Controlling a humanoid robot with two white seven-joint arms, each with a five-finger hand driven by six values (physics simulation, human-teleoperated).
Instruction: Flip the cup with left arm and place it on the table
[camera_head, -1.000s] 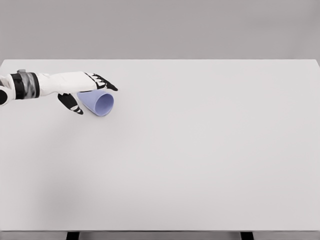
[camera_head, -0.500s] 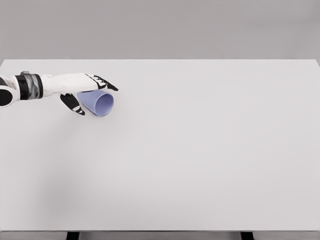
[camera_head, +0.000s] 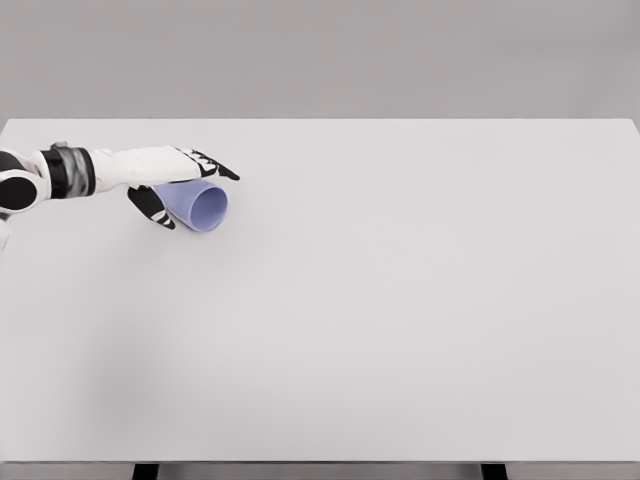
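While lying sideways, cup (camera_head: 196, 206) sits between left hand (camera_head: 165, 172) fingers (camera_head: 222, 169).

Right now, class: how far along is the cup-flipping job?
Done: the left hand has reached the blue cup, fingers over it, thumb beside it. In hand: closing a grasp; whether it grips is unclear. Left: the cup lies on its side on the table; lifting, flipping and placing remain.

Wide white tabletop (camera_head: 400, 320), plain and matte, spanning nearly the full frame width. Far edge straight and level against a flat grey backdrop (camera_head: 320, 55). Near edge visible along the bottom of the frame. Two dark table supports (camera_head: 146, 471) showing beneath the near edge, one towards the left, one towards the right.
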